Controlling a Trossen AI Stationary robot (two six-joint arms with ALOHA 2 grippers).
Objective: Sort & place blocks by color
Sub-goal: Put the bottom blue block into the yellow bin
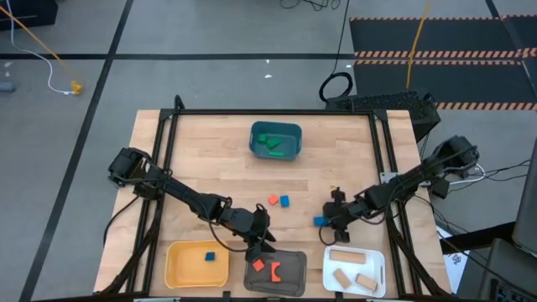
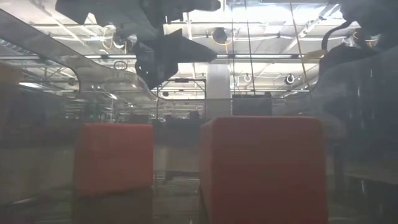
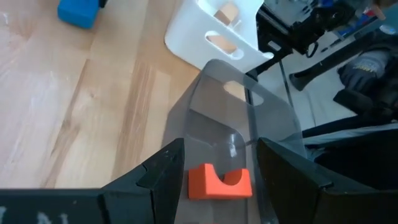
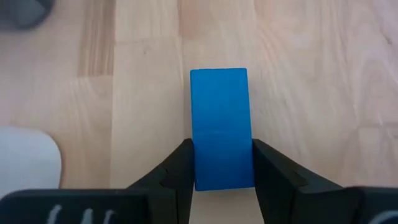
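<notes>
My right gripper (image 4: pixel 222 144) is shut on a blue bar block (image 4: pixel 219 106) that lies on the wooden table right of centre (image 1: pixel 320 221). My left gripper (image 3: pixel 221 149) stands open over the grey tray (image 1: pixel 289 277). A red arched block (image 3: pixel 219 183) lies on the tray floor well below its fingers, untouched. The low view shows two red blocks (image 2: pixel 114 158) (image 2: pixel 264 168) in that tray. One red block (image 1: pixel 273 200) and one blue block (image 1: pixel 284 201) lie loose at the table's middle. My right gripper pinches the blue bar's two long sides at its end nearest the gripper (image 4: pixel 221 177) between its two fingers. The fingers slant down from above and lie along the bar. The bar lies flat on the table.
A teal tray (image 1: pixel 289 151) with green blocks stands at the far middle. At the near edge stand a yellow tray (image 1: pixel 180 268) with a blue block (image 1: pixel 211 256) and a white tray (image 1: pixel 373 264) with tan blocks. The grey tray lies between them.
</notes>
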